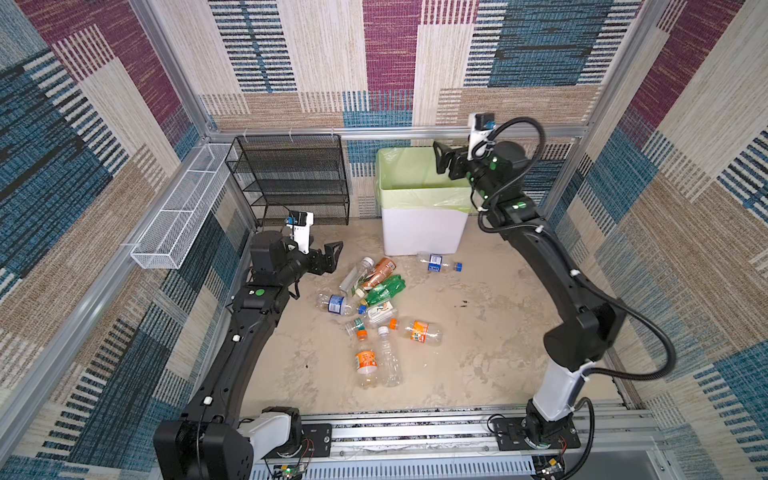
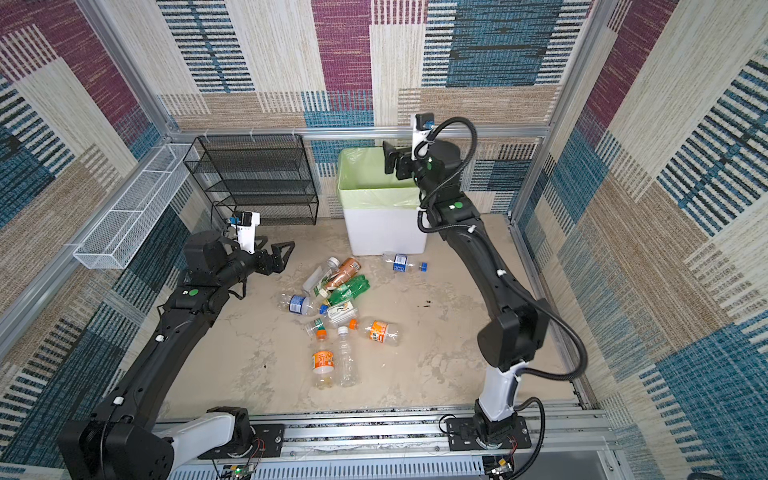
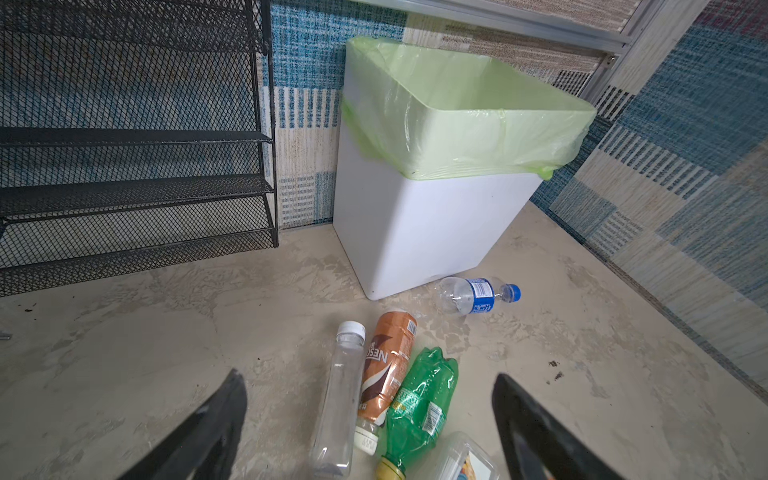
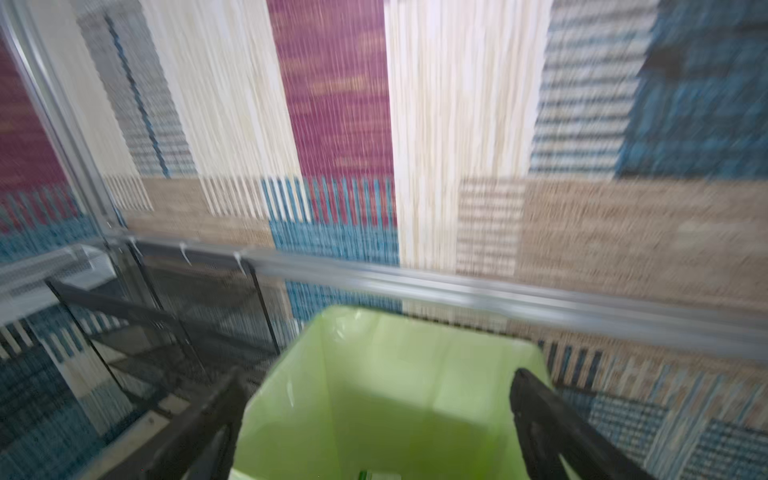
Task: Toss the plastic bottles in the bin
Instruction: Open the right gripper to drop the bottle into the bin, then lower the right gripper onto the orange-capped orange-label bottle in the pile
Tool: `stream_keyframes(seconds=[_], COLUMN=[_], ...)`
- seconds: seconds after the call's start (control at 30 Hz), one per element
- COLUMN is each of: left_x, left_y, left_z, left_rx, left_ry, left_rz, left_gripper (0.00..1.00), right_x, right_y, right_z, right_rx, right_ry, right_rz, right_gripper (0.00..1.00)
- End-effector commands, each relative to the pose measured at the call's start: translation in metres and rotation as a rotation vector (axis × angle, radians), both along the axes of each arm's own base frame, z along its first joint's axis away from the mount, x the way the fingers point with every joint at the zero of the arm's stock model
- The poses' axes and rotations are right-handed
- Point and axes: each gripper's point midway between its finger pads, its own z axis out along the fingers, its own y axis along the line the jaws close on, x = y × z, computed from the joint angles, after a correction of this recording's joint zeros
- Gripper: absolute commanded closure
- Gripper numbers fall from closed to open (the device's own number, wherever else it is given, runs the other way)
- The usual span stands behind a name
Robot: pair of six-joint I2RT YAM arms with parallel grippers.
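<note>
Ten-odd bottles [image 1: 384, 291] heaped on bench [image 1: 478, 353] in front of bin [image 1: 419, 232], one just beside its base | my right jaws wide, empty, over bin | my left jaws wide, empty, in front of bin | judged light, slick, crushable: grip mid-body, gently

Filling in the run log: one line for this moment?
left gripper: open, empty, beside bottles | right gripper: open, empty, over bin | bottles: lying on table

The bin [image 1: 422, 232] stood at the back of the tabletop [image 1: 498, 332], the shelf rack [image 1: 291, 178] to its left. The plastic bottles [image 1: 384, 291] lay clustered before it, one bottle [image 1: 436, 262] just beside its base.
</note>
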Motion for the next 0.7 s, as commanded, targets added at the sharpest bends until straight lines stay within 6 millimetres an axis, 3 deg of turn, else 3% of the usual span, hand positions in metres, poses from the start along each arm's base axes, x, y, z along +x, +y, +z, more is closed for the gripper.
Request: stream_keyframes(seconds=[0.0,0.1,0.17,0.23,0.3,0.4,0.5,0.67], left_x=[0.001,-0.002,-0.004,-0.005,-0.005,-0.004,-0.002,-0.001], left_y=[0.0,0.001,0.001,0.001,-0.001,-0.007,-0.01,-0.013], left_z=[0.004,0.004,0.006,0.007,0.007,0.004,0.002,-0.001], left_rx=[0.012,0.029,0.038,0.039,0.033,0.008,-0.019,-0.034], left_ry=[-0.02,-0.023,-0.028,-0.031,-0.031,-0.015,-0.002,0.012], left_rz=[-0.002,-0.004,-0.009,-0.01,-0.018,-0.046,-0.06,-0.073], left_gripper=[0.07,0.07,0.07,0.07,0.07,0.08,0.08,0.08], right_x=[-0.016,-0.029,-0.041,-0.06,-0.078,-0.12,-0.159,-0.215], right_y=[0.002,0.007,0.013,0.018,0.019,0.024,0.037,0.061], right_z=[0.011,-0.012,-0.048,-0.093,-0.15,-0.229,-0.293,-0.374], right_rx=[-0.029,-0.089,-0.158,-0.224,-0.283,-0.322,-0.352,-0.454], right_ry=[-0.059,-0.008,0.08,0.182,0.323,0.531,0.712,0.982], right_rz=[0.031,0.077,0.134,0.204,0.26,0.381,0.473,0.608], right_gripper=[0.01,0.02,0.01,0.01,0.01,0.0,0.0,0.03])
